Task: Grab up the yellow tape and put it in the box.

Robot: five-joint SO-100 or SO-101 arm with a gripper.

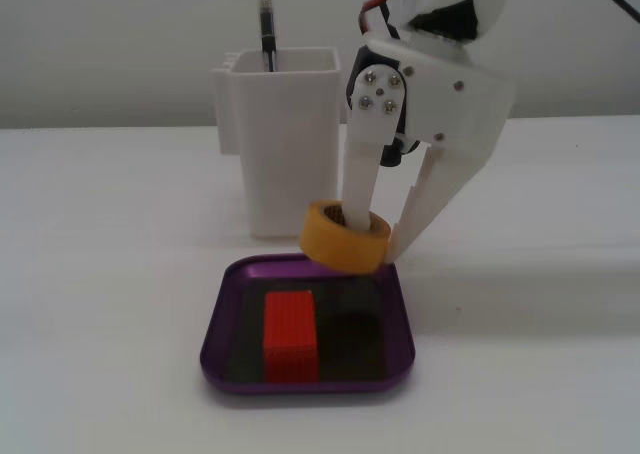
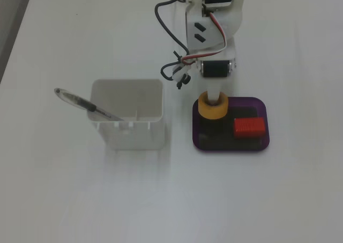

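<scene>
The yellow tape (image 1: 346, 237) (image 2: 213, 106) hangs just above the far edge of the box (image 1: 222, 314) (image 2: 230, 147), a shallow purple tray with a dark floor. My white gripper (image 1: 373, 236) (image 2: 214, 99) is shut on the tape, one finger through the roll's hollow and the other against its outer wall. In both fixed views the roll is tilted slightly and held off the tray floor.
A red ridged block (image 1: 290, 335) (image 2: 249, 127) lies inside the tray. A tall white container (image 1: 284, 149) (image 2: 127, 113) holding a pen (image 1: 266, 24) (image 2: 86, 105) stands close beside the tray. Loose arm cables (image 2: 174, 66) hang near the container.
</scene>
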